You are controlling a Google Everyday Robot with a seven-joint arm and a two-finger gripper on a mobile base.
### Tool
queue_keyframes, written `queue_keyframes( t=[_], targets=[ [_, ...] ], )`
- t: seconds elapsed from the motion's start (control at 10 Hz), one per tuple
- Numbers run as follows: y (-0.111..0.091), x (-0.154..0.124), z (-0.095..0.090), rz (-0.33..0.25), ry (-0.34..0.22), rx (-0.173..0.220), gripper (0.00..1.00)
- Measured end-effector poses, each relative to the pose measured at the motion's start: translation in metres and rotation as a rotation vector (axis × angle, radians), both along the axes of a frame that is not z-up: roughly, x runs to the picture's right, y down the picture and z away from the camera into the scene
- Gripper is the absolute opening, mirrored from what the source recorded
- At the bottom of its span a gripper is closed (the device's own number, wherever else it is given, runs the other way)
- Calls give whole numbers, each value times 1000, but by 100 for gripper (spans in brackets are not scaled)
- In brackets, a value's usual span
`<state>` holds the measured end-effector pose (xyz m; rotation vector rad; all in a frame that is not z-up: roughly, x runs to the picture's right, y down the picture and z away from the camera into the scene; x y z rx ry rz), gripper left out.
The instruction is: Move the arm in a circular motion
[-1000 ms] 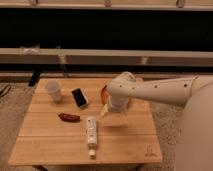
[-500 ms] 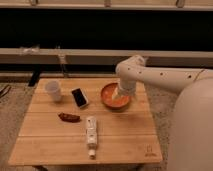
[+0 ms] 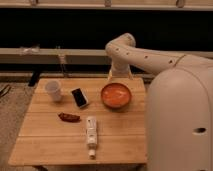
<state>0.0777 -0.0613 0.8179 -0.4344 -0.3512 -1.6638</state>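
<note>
The cream-white arm reaches in from the large rounded body at the right, bends at an elbow and points down at the table's far edge. Its gripper hangs just behind the far rim of the orange bowl. Nothing shows in the gripper.
On the wooden table lie a white cup, a dark phone, a red-brown snack piece and a white tube. A dark wall and a ledge run behind the table. The robot's body fills the right side.
The arm has swung away from the table's middle, over the bowl, toward the far edge. The things on the table have not moved.
</note>
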Motion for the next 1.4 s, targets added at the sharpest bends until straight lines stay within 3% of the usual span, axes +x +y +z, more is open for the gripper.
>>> queue_keyframes(
  t=[0.4, 0.9, 1.2, 1.4],
  targets=[
    [-59, -87, 17, -130, -63, 49, 80],
    [-113, -193, 33, -294, -169, 86, 80],
    [-123, -252, 36, -401, -262, 87, 80],
    [-109, -276, 27, -449, -323, 81, 80]
  ],
)
